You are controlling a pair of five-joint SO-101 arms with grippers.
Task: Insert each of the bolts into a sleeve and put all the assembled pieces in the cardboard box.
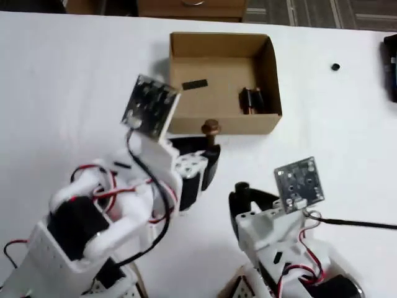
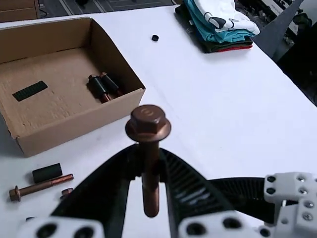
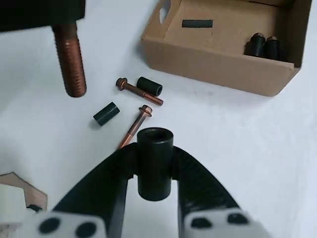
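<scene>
My left gripper (image 2: 148,168) is shut on a copper bolt (image 2: 147,148), held upright with its hex head up; from above the bolt (image 1: 210,130) stands just in front of the cardboard box (image 1: 268,56). My right gripper (image 3: 154,171) is shut on a black sleeve (image 3: 155,161), bore upward, and sits (image 1: 242,194) to the right of the left one. The bolt's threaded end (image 3: 69,62) hangs beside and above the sleeve. Two assembled pieces (image 1: 251,100) lie in the box. Two loose bolts (image 3: 138,92) (image 3: 133,130) and two loose sleeves (image 3: 149,86) (image 3: 106,113) lie on the table.
A black strip (image 1: 195,84) lies on the box floor. A small black object (image 1: 335,66) sits on the white table right of the box. Folded clothes (image 2: 218,22) lie farther off. A dark item (image 1: 391,59) is at the table's right edge.
</scene>
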